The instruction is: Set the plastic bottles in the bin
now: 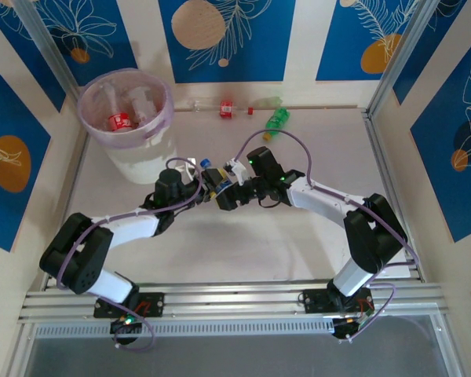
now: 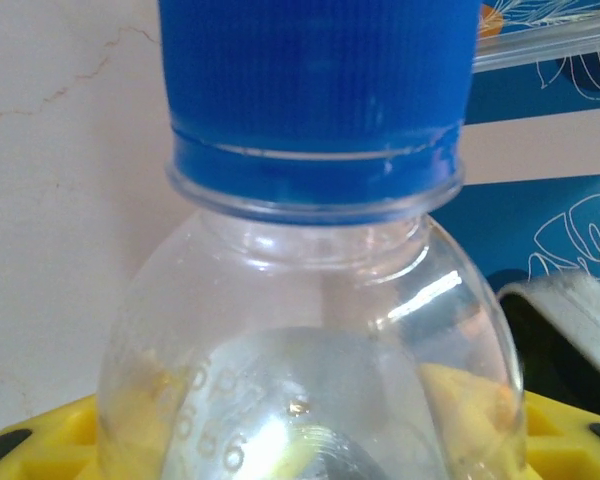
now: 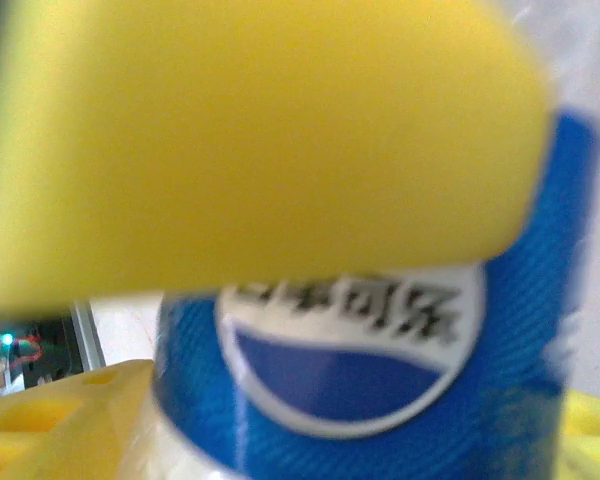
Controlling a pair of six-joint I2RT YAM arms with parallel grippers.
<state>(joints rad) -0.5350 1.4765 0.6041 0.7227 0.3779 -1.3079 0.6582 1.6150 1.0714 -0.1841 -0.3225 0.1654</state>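
A clear blue-capped bottle [image 2: 310, 300] is held off the tabletop [image 1: 314, 149] at the middle of the workspace, where the two arms meet. In the left wrist view its ribbed cap [image 2: 315, 90] is seen side-on, above a rounded clear shoulder. In the right wrist view its blue label [image 3: 380, 370] with a round white-rimmed logo is seen close up and blurred.

The left claw [image 1: 202, 185] is closed in on the bottle's body, and its yellow pads [image 2: 50, 440] are seen against the plastic on both sides. The right claw [image 1: 224, 193] is set about the labelled part. One yellow finger [image 3: 250, 140] lies across the top of the label and another is seen at the lower left. Whether they press on the bottle cannot be told from the blurred picture.

The bin [image 1: 141, 161] stands at the far left of the tabletop, well apart from the claws, and several bottles [image 1: 118, 120] are lying inside its pink liner. Along the back edge of the tabletop a clear red-labelled bottle [image 1: 226, 108] and a green bottle [image 1: 277, 118] are lying on their sides.
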